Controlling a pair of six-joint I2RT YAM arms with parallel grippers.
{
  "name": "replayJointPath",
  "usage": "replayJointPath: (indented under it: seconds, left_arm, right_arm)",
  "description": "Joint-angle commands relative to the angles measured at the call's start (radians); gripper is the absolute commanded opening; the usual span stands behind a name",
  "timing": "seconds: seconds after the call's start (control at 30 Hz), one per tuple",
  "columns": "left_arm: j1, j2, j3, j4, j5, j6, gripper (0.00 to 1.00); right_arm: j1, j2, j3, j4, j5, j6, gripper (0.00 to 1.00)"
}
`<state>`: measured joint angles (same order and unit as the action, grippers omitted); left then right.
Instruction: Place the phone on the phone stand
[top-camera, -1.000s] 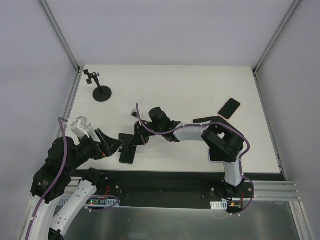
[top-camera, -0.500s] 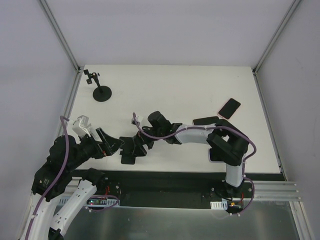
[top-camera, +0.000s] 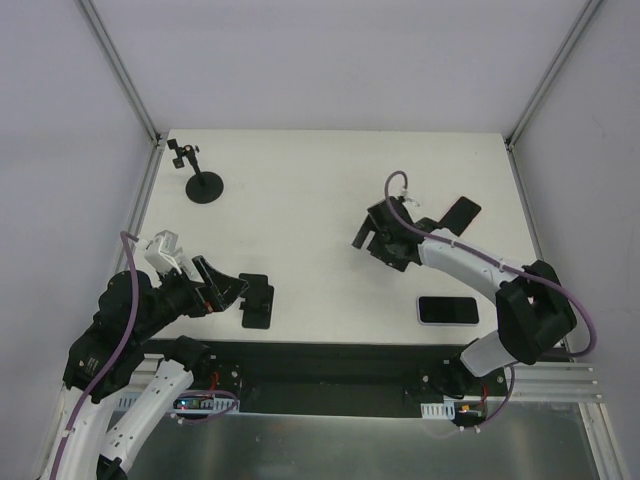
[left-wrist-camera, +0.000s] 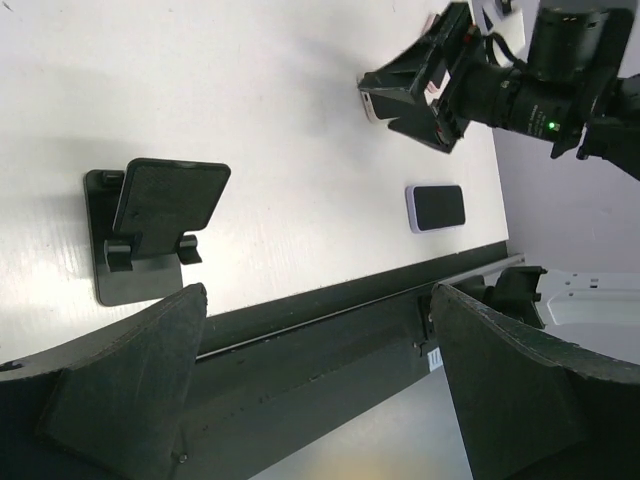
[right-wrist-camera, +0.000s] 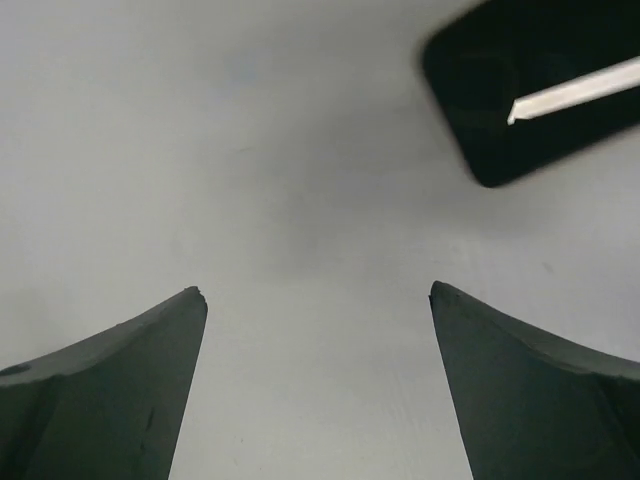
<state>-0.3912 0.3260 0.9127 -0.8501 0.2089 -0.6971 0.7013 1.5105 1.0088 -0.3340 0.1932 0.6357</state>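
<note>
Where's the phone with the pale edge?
In the top view, the black phone with the pale rim lies flat at the white table's near right edge, beside the right arm.

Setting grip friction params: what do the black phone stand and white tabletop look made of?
The black phone stand looks like moulded plastic, matte: its tilted backplate shows fine texture and no glare. The white tabletop looks like smooth painted or laminated board, matte to satin: soft shadows, no sharp reflections.
</note>
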Motion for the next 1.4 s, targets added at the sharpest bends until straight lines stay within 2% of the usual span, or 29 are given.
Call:
replayJointPath:
  seconds: [0.0,0.1,0.2,0.3,0.47,0.83,1.37]
  left_arm:
    - [0.005,-0.005,0.005,0.029,0.021,0.022,0.93]
    - [0.003,-0.013,0.000,0.028,0.027,0.024,0.93]
    - [0.003,-0.018,0.000,0.029,0.032,0.021,0.94]
    - [0.003,-0.010,0.005,0.026,0.035,0.027,0.93]
    - [0.003,0.002,0.008,0.029,0.034,0.025,0.94]
    - [0.003,-0.004,0.018,0.026,0.049,0.018,0.93]
    - [0.005,0.024,0.029,0.028,0.055,0.033,0.94]
  right_arm:
    - [-0.063,-0.125,-0.112,-0.344,0.187,0.433,0.96]
    - [-0.147,-0.243,-0.212,-0.329,0.259,0.502,0.96]
    - [-0.273,-0.271,-0.207,-0.353,0.247,0.479,0.96]
    - [-0.377,-0.204,-0.099,-0.453,0.207,0.434,0.96]
    - [-0.447,-0.054,0.056,-0.468,0.134,0.439,0.96]
    - [-0.470,0.232,0.284,-0.523,0.068,0.548,0.96]
    - [-0.479,0.324,0.257,-0.467,0.103,0.601,0.99]
